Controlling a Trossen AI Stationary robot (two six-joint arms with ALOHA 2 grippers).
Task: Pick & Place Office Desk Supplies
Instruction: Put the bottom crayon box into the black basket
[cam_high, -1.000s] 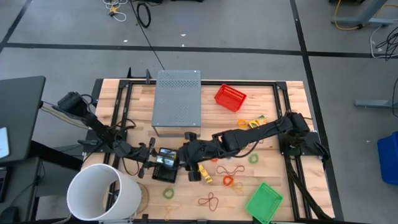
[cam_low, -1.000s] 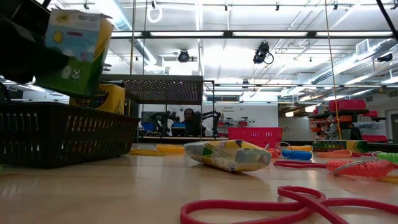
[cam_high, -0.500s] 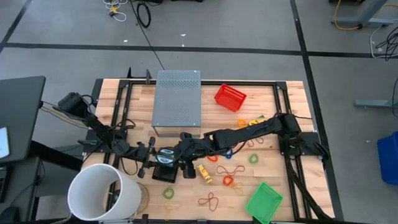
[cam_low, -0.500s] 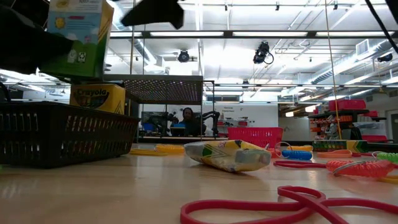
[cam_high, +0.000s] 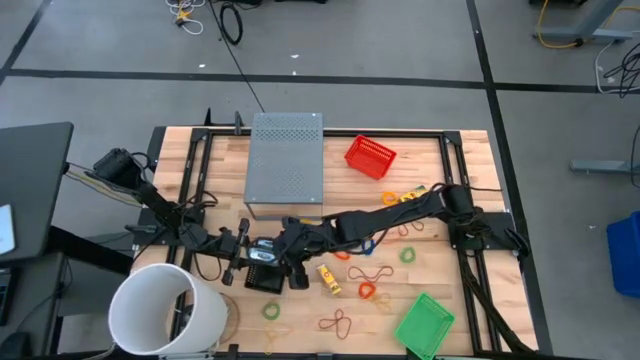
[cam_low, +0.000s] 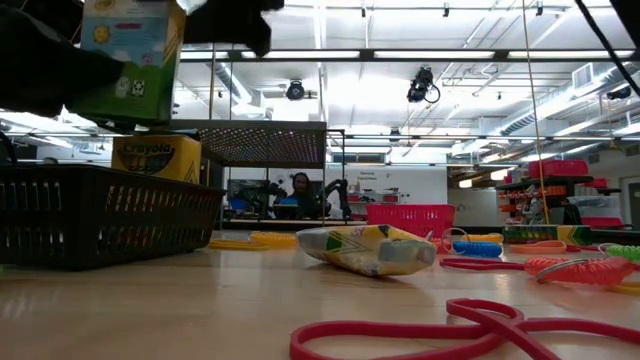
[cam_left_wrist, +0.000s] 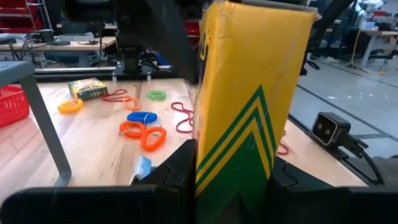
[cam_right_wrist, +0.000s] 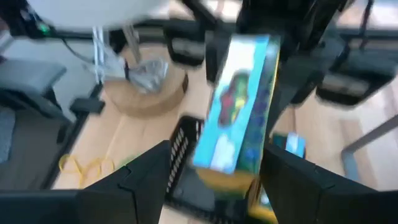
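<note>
I hold the crayon box (cam_left_wrist: 245, 106) upright, clamped in my left gripper (cam_high: 243, 256), over the black basket (cam_high: 264, 281); my right gripper (cam_high: 283, 262), jaws spread, flanks it from three o'clock.

The crayon box (cam_left_wrist: 249, 106) runs off the left wrist view's top edge and hides the table behind.

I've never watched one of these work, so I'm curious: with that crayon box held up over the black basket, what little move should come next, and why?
Probably the right pincer should close on the crayon box. The left pincer holds it upright above the black basket, and the right one sits open around it, which looks like a handover or a steadying grip before it is lowered beside the box already inside.
</note>
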